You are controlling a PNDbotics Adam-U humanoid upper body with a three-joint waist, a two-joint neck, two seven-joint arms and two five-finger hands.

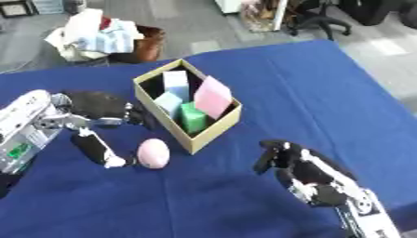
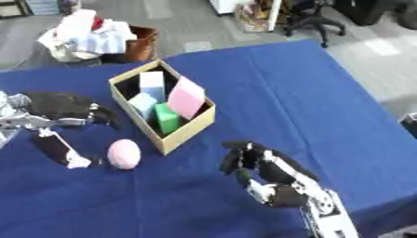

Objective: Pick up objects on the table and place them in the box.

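Note:
A pink egg-shaped object [image 1: 153,153] lies on the blue table just left of the box's near corner. The tan cardboard box [image 1: 207,133] stands mid-table and holds a pink block [image 1: 212,96], a green block [image 1: 193,118] and pale blue blocks [image 1: 175,82]. My left hand [image 1: 96,111] is at the left, spread open. Its thumb [image 1: 97,148] reaches down beside the egg, and its fingers stretch toward the box's left wall. Nothing is held. My right hand [image 1: 295,165] hovers at the lower right with its fingers curled, and it holds nothing.
The blue cloth covers the table [image 1: 309,88], with bare room right of the box. Beyond the far edge stand a brown bin with white and blue cloth [image 1: 102,37] and an office chair [image 1: 313,16].

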